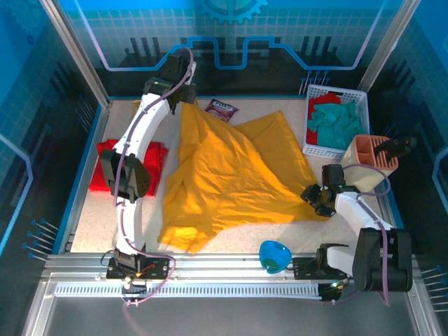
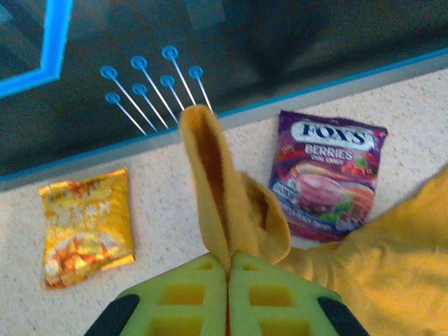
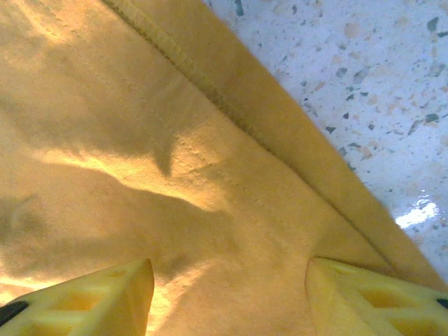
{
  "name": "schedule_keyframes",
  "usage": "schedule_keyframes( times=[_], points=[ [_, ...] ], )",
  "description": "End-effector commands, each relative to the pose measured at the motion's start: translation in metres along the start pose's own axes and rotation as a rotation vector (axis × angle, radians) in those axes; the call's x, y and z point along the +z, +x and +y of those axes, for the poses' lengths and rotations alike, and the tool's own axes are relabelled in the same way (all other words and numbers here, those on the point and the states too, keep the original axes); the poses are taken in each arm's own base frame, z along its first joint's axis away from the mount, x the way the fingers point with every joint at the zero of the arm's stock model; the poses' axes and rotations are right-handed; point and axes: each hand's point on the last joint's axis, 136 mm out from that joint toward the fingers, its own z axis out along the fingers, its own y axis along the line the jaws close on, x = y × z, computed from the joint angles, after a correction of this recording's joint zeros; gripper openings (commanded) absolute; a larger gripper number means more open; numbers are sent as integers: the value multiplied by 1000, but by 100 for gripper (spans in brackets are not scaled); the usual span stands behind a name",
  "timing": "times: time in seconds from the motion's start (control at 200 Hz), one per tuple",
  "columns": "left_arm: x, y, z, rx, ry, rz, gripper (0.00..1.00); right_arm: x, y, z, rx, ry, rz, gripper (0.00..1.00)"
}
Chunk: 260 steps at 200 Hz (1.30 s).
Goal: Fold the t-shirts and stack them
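Observation:
The mustard-yellow t-shirt (image 1: 231,175) lies spread and rumpled over the middle of the table. My left gripper (image 1: 183,98) is at the far back, shut on a pinched-up corner of that shirt (image 2: 210,182); the cloth rises from between the closed green fingers (image 2: 189,294). My right gripper (image 1: 318,199) is low over the shirt's right corner, open, its yellow fingertips (image 3: 133,280) wide apart with flat cloth (image 3: 210,175) and a stitched hem between them. The red t-shirt (image 1: 105,157) lies folded at the left edge, partly behind the left arm.
A purple Fox's packet (image 2: 329,175) and a yellow snack packet (image 2: 87,227) lie by the back wall near the left gripper. A white basket (image 1: 308,119) of teal cloths and a peach holder (image 1: 374,154) stand at the right. A blue bowl (image 1: 274,255) sits at the front.

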Motion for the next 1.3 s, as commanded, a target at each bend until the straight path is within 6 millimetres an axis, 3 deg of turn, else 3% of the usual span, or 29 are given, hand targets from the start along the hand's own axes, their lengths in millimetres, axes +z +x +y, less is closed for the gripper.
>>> schedule_keyframes(
  times=[0.0, 0.13, 0.17, 0.195, 0.215, 0.25, 0.36, 0.51, 0.765, 0.866, 0.956, 1.216, 1.281, 1.296],
  points=[
    [32, -6, 14, 35, -47, -42, 10, 1, 4, -9, 43, 24, 18, 60],
    [66, 9, 28, 21, -77, -1, 28, 2, 5, -2, 41, -6, 29, 61],
    [74, 14, 31, 15, -85, 13, 48, 2, 5, -1, 40, -11, 31, 62],
    [79, 17, 34, 11, -92, 23, 70, 2, 5, 0, 38, -16, 31, 62],
    [81, 20, 36, 7, -102, 31, 82, 1, 5, 1, 36, -19, 29, 62],
    [85, 25, 38, 1, -114, 50, 86, 1, 5, 3, 32, -23, 29, 63],
    [81, 36, 38, -56, -114, 102, 87, -2, 4, 5, 14, -30, 18, 63],
    [53, 65, 27, -216, -77, 219, 80, -10, 0, 18, -66, -59, -20, 67],
    [15, 148, -43, -339, 97, 386, 63, -32, -5, 49, -294, -58, -179, 79],
    [14, 169, -71, -325, 141, 430, 60, -38, -5, 67, -366, -55, -229, 80],
    [24, 185, -90, -329, 173, 467, 48, -45, -3, 87, -425, -54, -282, 80],
    [54, 236, -63, -262, -30, 583, 47, -62, -12, 145, -525, -21, -375, 81],
    [58, 245, -55, -262, -58, 596, 43, -57, -17, 152, -526, 7, -369, 82],
    [59, 246, -54, -266, -60, 598, 43, -63, -23, 162, -521, -3, -382, 82]
  ],
)
